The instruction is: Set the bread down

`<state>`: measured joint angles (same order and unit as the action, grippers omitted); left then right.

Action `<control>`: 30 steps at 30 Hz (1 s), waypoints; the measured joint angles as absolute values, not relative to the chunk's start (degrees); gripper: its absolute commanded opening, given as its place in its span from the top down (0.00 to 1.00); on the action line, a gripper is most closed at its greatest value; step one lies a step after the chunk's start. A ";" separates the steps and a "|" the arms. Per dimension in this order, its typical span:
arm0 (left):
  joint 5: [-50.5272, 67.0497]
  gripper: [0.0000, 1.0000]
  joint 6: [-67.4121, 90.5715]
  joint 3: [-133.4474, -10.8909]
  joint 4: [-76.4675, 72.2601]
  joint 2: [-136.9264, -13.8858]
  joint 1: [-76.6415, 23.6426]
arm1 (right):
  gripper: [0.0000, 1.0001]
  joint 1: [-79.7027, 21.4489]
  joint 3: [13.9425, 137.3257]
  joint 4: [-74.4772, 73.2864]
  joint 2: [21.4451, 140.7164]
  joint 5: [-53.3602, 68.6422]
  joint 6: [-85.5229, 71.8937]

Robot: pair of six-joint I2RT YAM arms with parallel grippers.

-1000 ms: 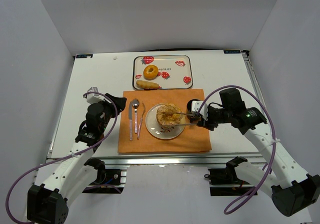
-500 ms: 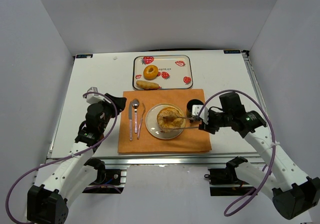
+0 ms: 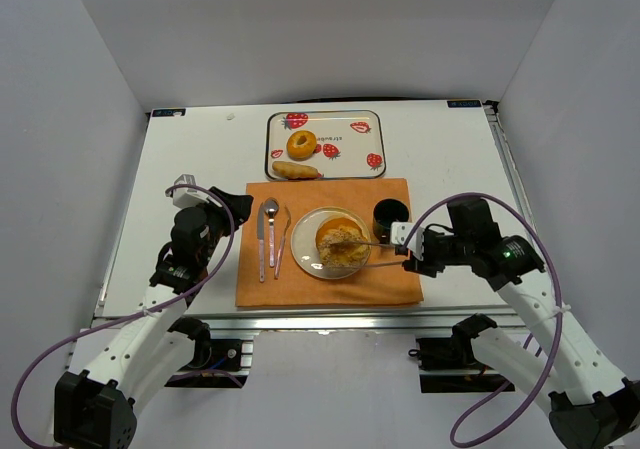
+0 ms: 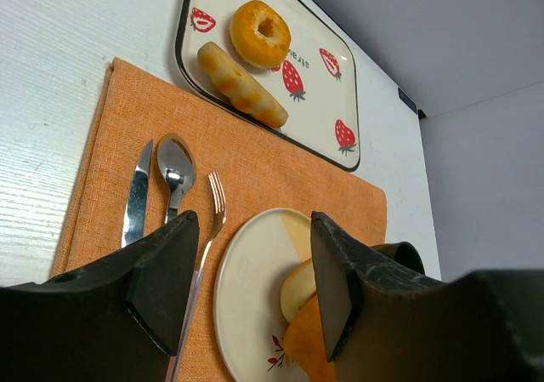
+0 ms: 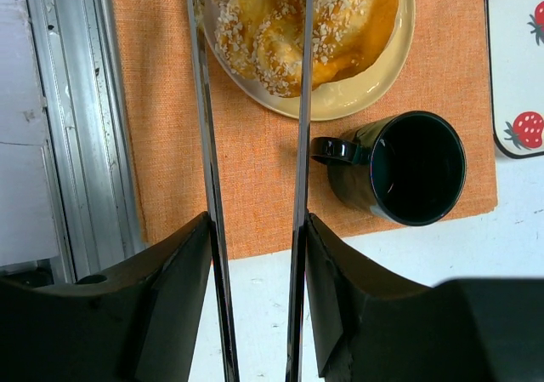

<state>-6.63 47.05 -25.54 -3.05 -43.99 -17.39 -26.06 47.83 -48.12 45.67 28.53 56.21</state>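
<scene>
Here, roundish bread [image 3: 338, 241] on the plate [image 3: 301, 252], long axis unclear, between tongs [image 5: 301, 144] in the right hand [image 5: 255, 225]; left hand [image 4: 251, 229] wide.

The white table [image 3: 200, 159] carries an orange placemat [image 3: 385, 284] at its near middle, laid flat and square to the table edges. Just beyond the placemat's far edge lies a strawberry-printed tray [image 3: 350, 156] – also straight on the tabletop. Well beyond the placemat, at the far corners, sit two small blue tags [image 3: 166, 112] [image 3: 464, 102] – too small to identify.
</scene>
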 measured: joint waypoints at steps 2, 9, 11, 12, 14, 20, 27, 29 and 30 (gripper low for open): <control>-6.63 0.35 47.07 -25.54 -3.05 -43.99 -17.39 | 0.49 -26.06 47.83 -48.36 45.17 28.67 56.40; -6.63 0.35 47.31 -25.54 -3.05 -43.99 -17.39 | 0.49 -26.06 47.83 -49.43 43.72 29.32 57.25; -6.63 0.35 47.42 -25.54 -3.05 -43.99 -17.39 | 0.50 -26.06 47.83 -49.60 43.64 29.39 57.32; -6.63 0.35 47.44 -25.54 -3.05 -43.99 -17.39 | 0.50 -26.06 47.83 -49.63 43.57 29.47 57.34; -6.63 0.35 47.46 -25.54 -3.05 -43.99 -17.39 | 0.50 -26.06 47.83 -49.63 43.46 29.82 57.41; -6.63 0.35 47.46 -25.54 -3.05 -43.99 -17.39 | 0.50 -26.06 47.83 -49.69 43.16 30.20 57.54; -6.63 0.35 47.46 -25.54 -3.07 -43.99 -17.39 | 0.50 -26.06 47.83 -49.82 42.06 30.20 57.56; -6.63 0.35 47.46 -25.54 -3.07 -43.99 -17.39 | 0.51 -26.06 47.83 -49.80 41.87 30.17 57.52; -6.63 0.35 47.46 -25.54 -3.07 -43.99 -17.39 | 0.51 -26.06 47.83 -49.78 41.71 30.17 57.49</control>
<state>-6.63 47.46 -25.54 -3.07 -43.99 -17.39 -26.06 47.83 -49.78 41.71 30.17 57.49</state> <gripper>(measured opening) 0.649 0.494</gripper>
